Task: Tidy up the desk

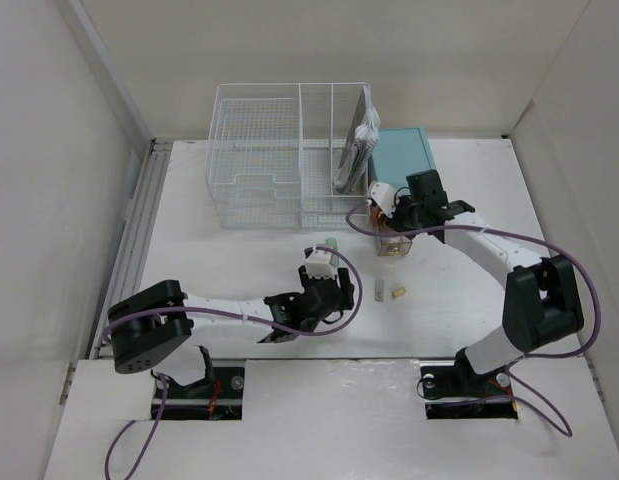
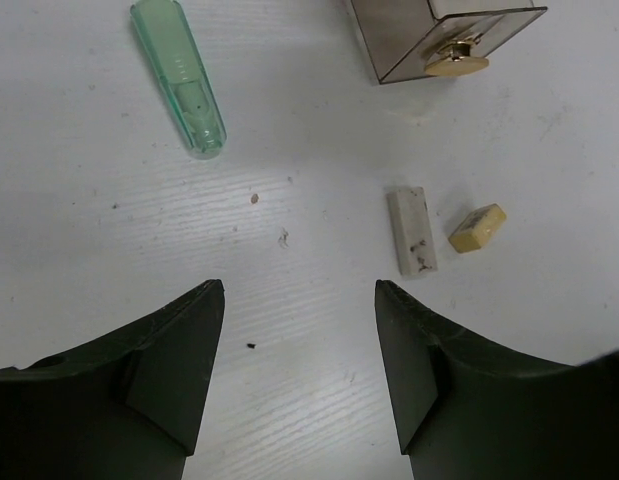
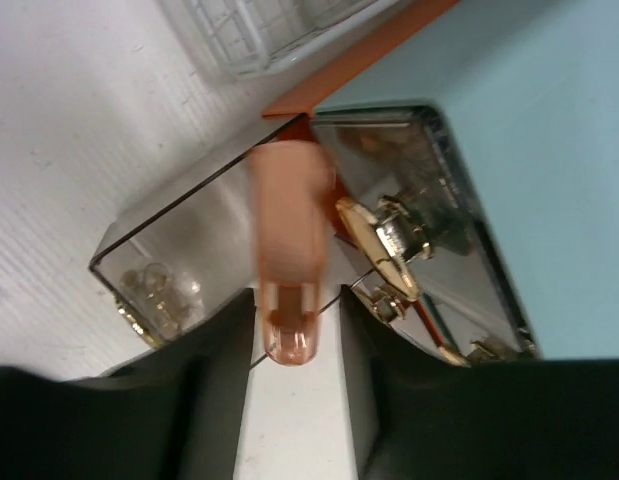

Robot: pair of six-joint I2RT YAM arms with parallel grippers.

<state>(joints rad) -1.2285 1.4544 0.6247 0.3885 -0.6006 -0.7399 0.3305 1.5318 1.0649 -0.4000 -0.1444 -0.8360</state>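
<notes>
On the white desk (image 1: pixel 239 262) my left gripper (image 2: pixel 299 285) hovers open with nothing between its fingers, just short of a green translucent pen (image 2: pixel 179 75), a white eraser (image 2: pixel 411 230) and a small yellow eraser (image 2: pixel 477 227). My right gripper (image 3: pixel 297 300) is opening around the near end of an orange translucent pen (image 3: pixel 287 215). That pen points away over a clear smoky box (image 3: pixel 179 250) with a gold knob (image 2: pixel 456 65). In the top view the right gripper (image 1: pixel 384 212) is just behind that box (image 1: pixel 393 245), and the left gripper (image 1: pixel 329 280) is left of the erasers.
A white wire-mesh rack (image 1: pixel 279 150) stands at the back with dark items in its right slot. A teal box (image 1: pixel 404 155) sits beside it, close behind the right gripper. Side walls close in the desk on left and right.
</notes>
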